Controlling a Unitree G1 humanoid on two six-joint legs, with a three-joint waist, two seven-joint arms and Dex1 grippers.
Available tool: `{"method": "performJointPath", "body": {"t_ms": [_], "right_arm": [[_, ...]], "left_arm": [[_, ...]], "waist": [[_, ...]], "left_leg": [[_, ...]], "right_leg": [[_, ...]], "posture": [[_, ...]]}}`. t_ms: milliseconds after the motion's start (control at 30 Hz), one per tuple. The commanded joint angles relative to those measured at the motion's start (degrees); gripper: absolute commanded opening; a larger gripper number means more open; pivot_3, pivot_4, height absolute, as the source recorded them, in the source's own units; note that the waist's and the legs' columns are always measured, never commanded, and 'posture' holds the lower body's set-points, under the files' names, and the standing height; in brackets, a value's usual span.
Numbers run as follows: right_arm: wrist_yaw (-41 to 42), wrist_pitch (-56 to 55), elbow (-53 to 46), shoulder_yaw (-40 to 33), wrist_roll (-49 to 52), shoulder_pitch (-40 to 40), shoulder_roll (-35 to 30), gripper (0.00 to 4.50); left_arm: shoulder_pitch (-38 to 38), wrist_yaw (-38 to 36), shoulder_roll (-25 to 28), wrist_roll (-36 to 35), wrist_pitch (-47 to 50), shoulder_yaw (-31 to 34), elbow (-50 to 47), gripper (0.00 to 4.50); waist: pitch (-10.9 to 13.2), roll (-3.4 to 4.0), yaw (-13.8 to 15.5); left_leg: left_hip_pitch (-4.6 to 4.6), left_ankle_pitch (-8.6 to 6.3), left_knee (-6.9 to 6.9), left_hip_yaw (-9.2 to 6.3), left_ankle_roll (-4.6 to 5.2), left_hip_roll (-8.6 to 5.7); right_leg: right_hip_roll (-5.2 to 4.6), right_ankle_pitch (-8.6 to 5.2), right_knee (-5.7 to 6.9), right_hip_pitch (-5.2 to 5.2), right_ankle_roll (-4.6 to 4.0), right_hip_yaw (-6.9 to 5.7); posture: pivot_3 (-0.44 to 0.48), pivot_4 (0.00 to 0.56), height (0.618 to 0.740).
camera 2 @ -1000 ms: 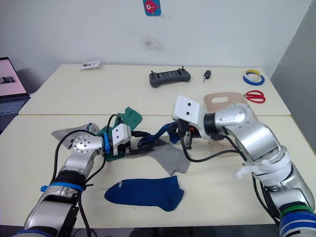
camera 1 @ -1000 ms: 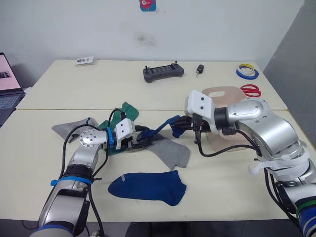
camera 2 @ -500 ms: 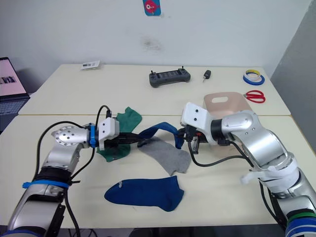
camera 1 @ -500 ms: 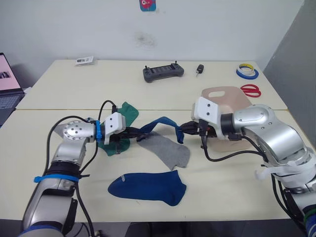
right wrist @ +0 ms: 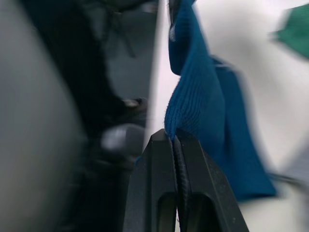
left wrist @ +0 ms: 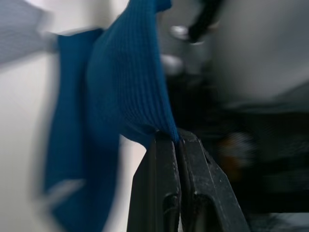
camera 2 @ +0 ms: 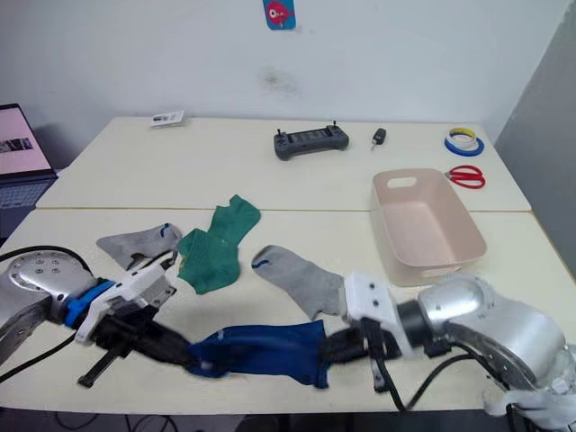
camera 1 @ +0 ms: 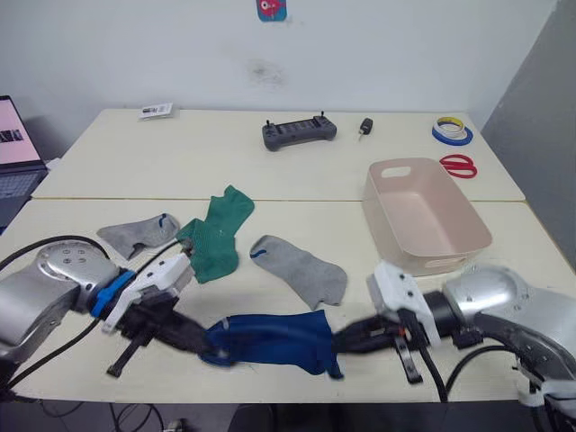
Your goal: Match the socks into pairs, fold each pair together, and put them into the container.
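Observation:
A dark blue sock (camera 1: 270, 337) is stretched low near the table's front edge, over a second dark blue sock (left wrist: 63, 159) lying beneath it. My left gripper (camera 1: 209, 346) is shut on its left end and my right gripper (camera 1: 340, 342) on its right end. In both wrist views the fingers (left wrist: 166, 193) pinch blue ribbed fabric (right wrist: 193, 106). One green sock lies folded left of centre. One grey sock (camera 1: 301, 270) lies mid-table, another grey sock (camera 1: 135, 236) further left. The pink-beige container (camera 1: 432, 247) stands empty at the right.
On the far table lie a black controller (camera 1: 300, 132), a key fob (camera 1: 364, 127), tape rolls (camera 1: 450, 131), red scissors (camera 1: 459, 165) and a small card (camera 1: 155, 111). A laptop (camera 1: 16, 148) sits at the left edge.
The right gripper has carried the dark blue sock from the middle of the table down to the front edge, over the other dark blue sock. The right arm has moved off the container.

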Motion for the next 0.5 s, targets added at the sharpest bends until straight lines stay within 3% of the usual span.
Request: {"method": "performJointPath", "body": {"t_ms": [33,133,333,500], "right_arm": [[-5.8,5.4,0.0,-1.2,6.2,1.8,1.2,0.0],[-10.3,7.6,3.5,0.3,5.8,2.4,2.5,0.0],[-13.8,6.0,11.1,6.3,-0.6,-0.3,4.1,0.0],[-14.7,3.4,16.3,9.7,-5.8,-3.4,5.2,0.0]], "left_arm": [[3.7,-0.5,3.1,-2.0,4.8,1.3,-1.0,0.01],[4.1,-0.1,1.5,2.6,4.8,-1.7,2.7,0.01],[-3.7,1.3,-6.7,11.6,5.1,-9.6,10.5,0.01],[-8.3,0.3,-10.1,17.5,4.0,-13.1,15.7,0.01]], "waist": [[0.0,0.02,0.0],[0.1,0.06,0.0],[0.2,-0.11,0.1],[0.2,-0.13,0.0]], "left_leg": [[0.06,0.0,-0.02,0.03,0.0,-0.02],[0.07,0.0,-0.04,0.09,0.0,-0.02],[-0.1,0.0,-0.04,0.13,0.0,-0.07],[-0.13,0.0,-0.02,0.13,0.0,-0.05]], "right_leg": [[0.01,0.0,0.0,0.01,0.0,0.03],[0.06,-0.01,0.0,-0.03,0.0,0.07],[0.33,-0.01,0.0,-0.2,0.0,0.12],[0.33,-0.01,0.0,-0.23,0.0,0.13]], "posture": [[0.0,0.15,0.74],[0.0,0.15,0.74],[0.0,0.15,0.74],[0.0,0.15,0.74]]}}
